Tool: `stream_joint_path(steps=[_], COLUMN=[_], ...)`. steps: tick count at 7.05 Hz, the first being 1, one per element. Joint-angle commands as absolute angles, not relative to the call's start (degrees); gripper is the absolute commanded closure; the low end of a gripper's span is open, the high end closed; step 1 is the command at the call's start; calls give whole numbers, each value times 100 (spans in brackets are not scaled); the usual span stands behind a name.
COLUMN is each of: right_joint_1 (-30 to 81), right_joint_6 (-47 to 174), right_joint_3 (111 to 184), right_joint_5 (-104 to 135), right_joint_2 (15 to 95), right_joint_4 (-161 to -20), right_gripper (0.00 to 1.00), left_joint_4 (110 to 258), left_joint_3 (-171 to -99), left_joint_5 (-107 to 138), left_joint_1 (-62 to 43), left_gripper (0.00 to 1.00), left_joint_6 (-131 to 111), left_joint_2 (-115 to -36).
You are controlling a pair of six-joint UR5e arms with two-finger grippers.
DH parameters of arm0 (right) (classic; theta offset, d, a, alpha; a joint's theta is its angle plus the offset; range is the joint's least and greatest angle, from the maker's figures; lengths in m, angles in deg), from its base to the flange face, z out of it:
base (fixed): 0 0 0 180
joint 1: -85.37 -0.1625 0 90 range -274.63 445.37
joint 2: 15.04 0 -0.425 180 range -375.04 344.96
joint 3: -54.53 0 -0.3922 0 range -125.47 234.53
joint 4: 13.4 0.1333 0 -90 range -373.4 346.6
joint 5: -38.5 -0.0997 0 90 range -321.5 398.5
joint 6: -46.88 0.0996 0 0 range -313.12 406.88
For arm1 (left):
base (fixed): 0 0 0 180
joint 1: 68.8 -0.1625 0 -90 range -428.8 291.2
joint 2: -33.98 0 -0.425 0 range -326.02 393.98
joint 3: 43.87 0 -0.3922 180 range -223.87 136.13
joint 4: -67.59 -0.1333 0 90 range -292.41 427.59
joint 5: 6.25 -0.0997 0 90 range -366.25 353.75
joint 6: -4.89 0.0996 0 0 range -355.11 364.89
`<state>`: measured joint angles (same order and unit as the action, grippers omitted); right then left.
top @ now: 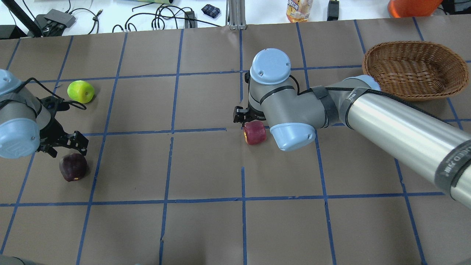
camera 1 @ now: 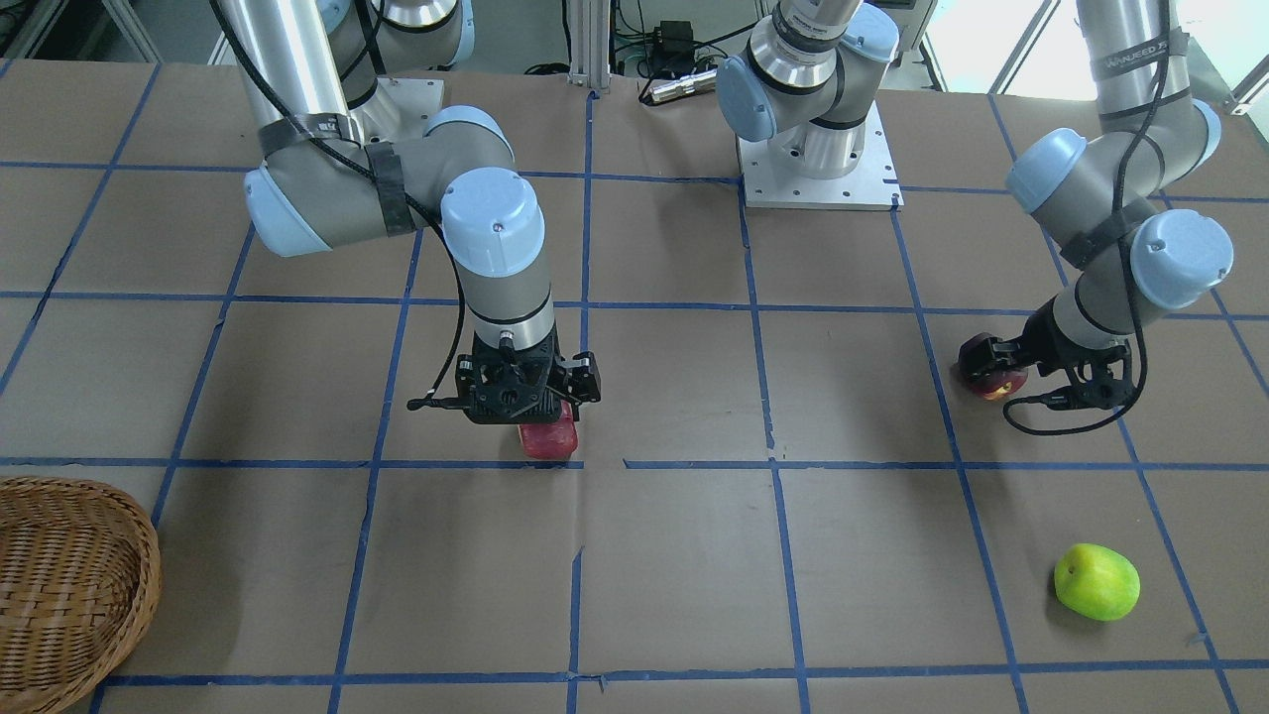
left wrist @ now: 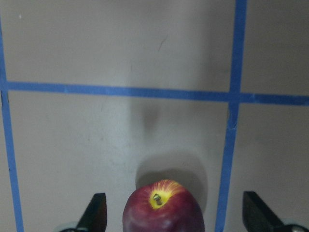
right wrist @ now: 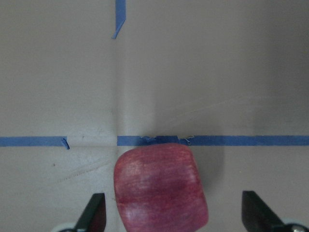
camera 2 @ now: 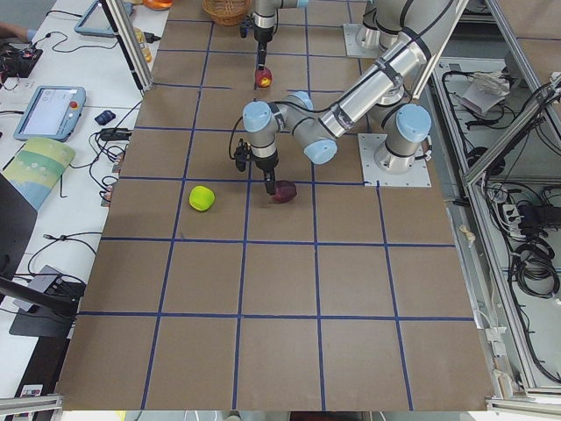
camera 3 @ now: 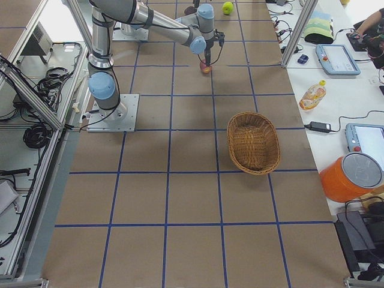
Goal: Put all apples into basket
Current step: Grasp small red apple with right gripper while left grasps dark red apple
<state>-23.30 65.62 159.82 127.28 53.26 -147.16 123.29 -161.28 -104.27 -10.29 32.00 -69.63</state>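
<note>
Outside the empty basket I count all three apples: right gripper spread wide above the red apple, left gripper likewise above the maroon apple, green apple far off, unattended.

The table is covered in brown paper, marked into squares by blue tape. On the white bench beside it lie tangled black cables, a drink bottle (orange-and-yellow label) and an orange tub with a grey lid.
</note>
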Motion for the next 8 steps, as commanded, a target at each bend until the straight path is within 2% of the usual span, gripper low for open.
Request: stream_joint_path(steps=[1,2,3,4,5,6,8], right_joint_1=[-2388,-2388,-2379,-2379,-2379,-2274,-1584], right_joint_6=[6543,6534,6516,6507,6490,6464,6280], right_joint_3=[16062,16053,16053,16044,16001,15896,15179], right_joint_5=[12709,12727,12727,12709,12709,12701,12709], right_joint_2=[5176,5132,5045,5044,5061,5123,5324], right_joint_4=[-14892,-14953,-15198,-15200,-15191,-15130,-14407], right_gripper=[0,1,45,80,81,81,85], left_joint_4=[12173,12181,12190,12251,12287,12696,13262], left_joint_3=[-16357,-16375,-16349,-16305,-16235,-15904,-15079], left_joint_5=[-10416,-10399,-10407,-10407,-9938,-9715,-9511], left_joint_1=[-1211,-1325,-1456,-1371,-1344,-1065,704], left_gripper=[0,0,12,65,89,95,95], left_joint_6=[3642,3784,3803,3803,3899,3900,3211], left_joint_2=[-7122,-7096,-7096,-7027,-6965,-6808,-6657])
